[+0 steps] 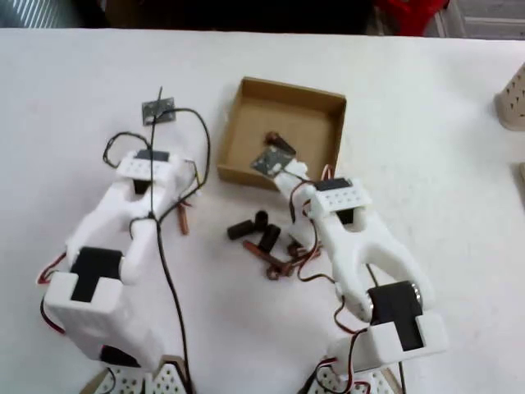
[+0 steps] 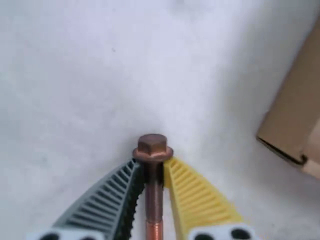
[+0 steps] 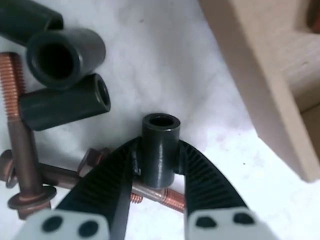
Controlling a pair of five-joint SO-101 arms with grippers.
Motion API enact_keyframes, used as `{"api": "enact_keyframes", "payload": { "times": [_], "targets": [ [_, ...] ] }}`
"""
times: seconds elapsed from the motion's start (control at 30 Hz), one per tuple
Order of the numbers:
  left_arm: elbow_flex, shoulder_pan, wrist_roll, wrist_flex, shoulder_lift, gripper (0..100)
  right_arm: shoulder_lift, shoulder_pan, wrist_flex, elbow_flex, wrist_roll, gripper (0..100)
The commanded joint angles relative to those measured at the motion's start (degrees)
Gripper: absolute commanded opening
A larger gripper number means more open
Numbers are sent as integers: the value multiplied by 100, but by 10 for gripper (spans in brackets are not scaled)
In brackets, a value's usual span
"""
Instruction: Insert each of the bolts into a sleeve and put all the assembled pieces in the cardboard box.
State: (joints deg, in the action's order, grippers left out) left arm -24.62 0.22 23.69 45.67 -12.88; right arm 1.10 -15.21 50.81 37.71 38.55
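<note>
gripping bolt (image 2: 153,182) and sleeve (image 3: 160,150)

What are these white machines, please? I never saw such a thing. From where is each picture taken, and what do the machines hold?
These are two white robot arms, the left arm and the right arm, at a white table. One picture looks down from above; the other two come from a camera on each arm's wrist. The left pincer grips a copper-coloured hexagon-headed metal bolt. The right pincer grips a black tube-shaped sleeve. Between the arms lie more black sleeves and copper bolts. Beyond them sits an open brown cardboard box with one small dark piece inside.
</note>
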Motion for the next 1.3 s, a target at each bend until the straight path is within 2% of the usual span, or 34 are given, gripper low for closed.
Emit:
{"api": "enact_keyframes", "payload": {
  "times": [0.0,0.13,0.27,0.5,0.63,0.77,1.1,1.27],
  "targets": [
    [70,-75,18,-141,84,34,-171,-84,-4,18,79,17],
    [53,-75,-44,-149,127,23,-171,-75,-13,18,53,17],
    [-255,-84,-686,-299,708,19,-171,-84,-22,18,-105,17],
    [-1688,-251,-756,-2356,1516,20,-778,-382,-40,18,-1635,17],
    [-1688,-259,-756,-2382,1516,20,-1165,-620,-119,9,-2576,17],
    [-1679,-259,-756,-2382,1516,20,-1464,-725,-523,18,-3156,17],
    [-1670,-365,-756,-2426,1516,20,-1516,-1481,-1859,158,-3376,17],
    [-1662,-426,-756,-2435,1516,20,-1552,-1991,-3222,1020,-3429,16]
  ]
}}
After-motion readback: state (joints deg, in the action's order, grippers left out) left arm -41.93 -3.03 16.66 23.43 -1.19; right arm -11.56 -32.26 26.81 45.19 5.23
